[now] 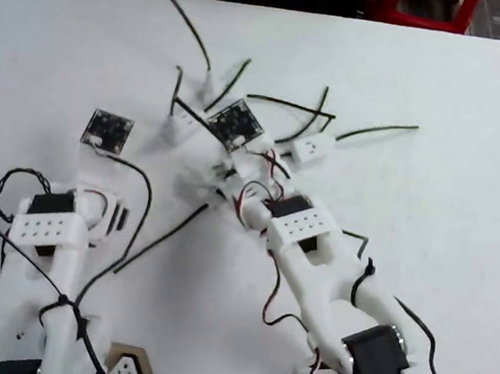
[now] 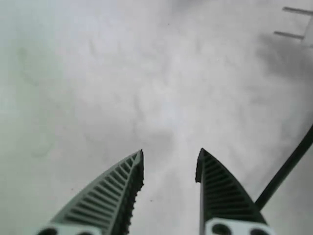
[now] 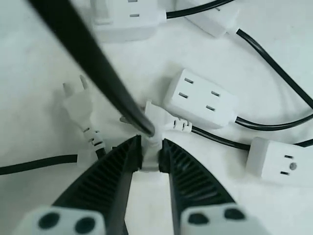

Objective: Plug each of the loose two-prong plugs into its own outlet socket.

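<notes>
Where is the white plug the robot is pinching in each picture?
Right wrist view: plug pinched in the right gripper, jaws shut on it.
High view: at that arm's tip, mid-table, just below the nearer dark square board; blurred.
Left wrist view: prongs at a corner; whose plug, I cannot tell.
Shared landmark: the white table.

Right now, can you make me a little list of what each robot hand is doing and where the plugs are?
Right gripper: shut on a white plug
Left gripper: open, holding nothing, over bare table
Second plug: lying loose beside the held one, prongs free
Nearest outlet block: on the table near the held plug, slots empty
</notes>
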